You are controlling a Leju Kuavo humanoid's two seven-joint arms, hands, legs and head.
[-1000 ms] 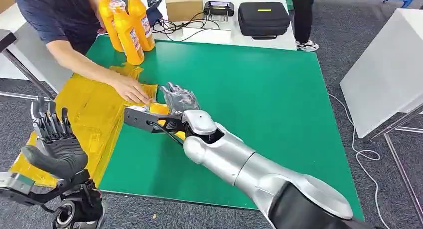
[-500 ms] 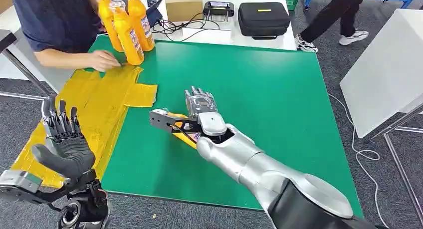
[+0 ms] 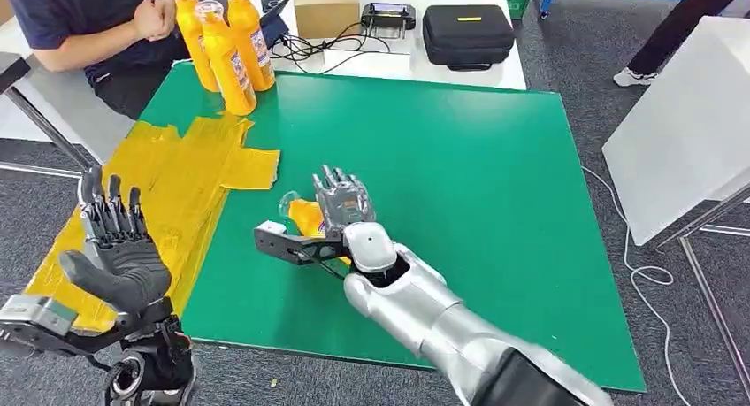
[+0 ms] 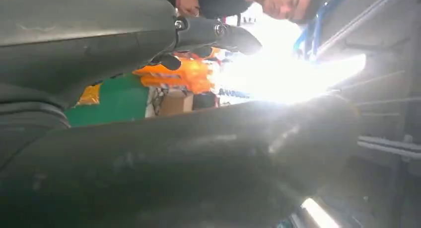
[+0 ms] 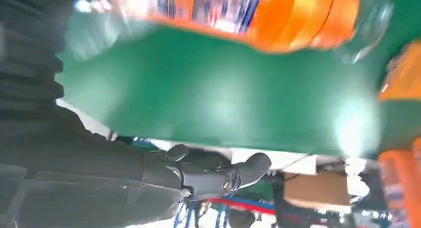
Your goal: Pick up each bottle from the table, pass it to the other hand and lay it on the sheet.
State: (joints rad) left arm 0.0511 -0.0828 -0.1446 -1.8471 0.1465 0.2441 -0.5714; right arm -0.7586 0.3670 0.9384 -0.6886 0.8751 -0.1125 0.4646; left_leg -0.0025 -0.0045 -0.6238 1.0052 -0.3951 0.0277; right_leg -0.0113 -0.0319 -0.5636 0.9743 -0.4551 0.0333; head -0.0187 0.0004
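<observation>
Since half a second ago, the right hand [image 3: 340, 203] has been drawn slightly back toward the robot and to its left, the bottle [image 3: 309, 222] staying on the table, and the person's hand [image 3: 159, 15] has been withdrawn from the sheet [image 3: 177, 180] to the chest. The right arm is stretched forward over the green table [image 3: 495, 176], palm turned down, its fingers [image 3: 343, 189] open above the orange bottle, which is lying on its side with its cap end pointing toward the sheet. In the right wrist view the bottle [image 5: 238, 12] is seen blurred along the top, lying on the green surface. The left hand [image 3: 115, 247] is held upright beside the table's near left corner, palm facing inward, fingers [image 3: 110, 207] spread and pointing up, nothing between them. Three more bottles [image 3: 225, 43] are standing beyond the right fingers at the sheet's far end.
</observation>
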